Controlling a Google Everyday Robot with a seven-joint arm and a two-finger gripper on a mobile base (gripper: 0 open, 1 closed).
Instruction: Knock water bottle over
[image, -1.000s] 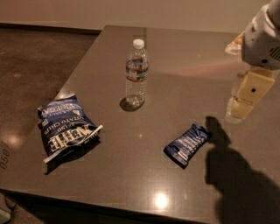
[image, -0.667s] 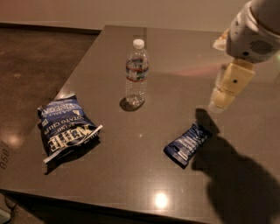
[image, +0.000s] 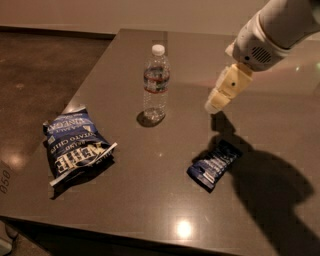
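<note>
The water bottle (image: 155, 84) stands upright near the middle of the dark table (image: 150, 200). It is clear and ribbed, with a white cap and a red-and-blue label band. My gripper (image: 216, 104) hangs from the white arm at the upper right. It points down and to the left, above the table, to the right of the bottle and apart from it. It holds nothing that I can see.
A large blue chip bag (image: 75, 144) lies at the left of the table. A small dark blue snack bag (image: 215, 164) lies below the gripper, partly in the arm's shadow. The table's left edge drops to a dark floor (image: 40, 75).
My arm and gripper have moved left across the table toward the bottle. The bottle and both bags have not moved.
</note>
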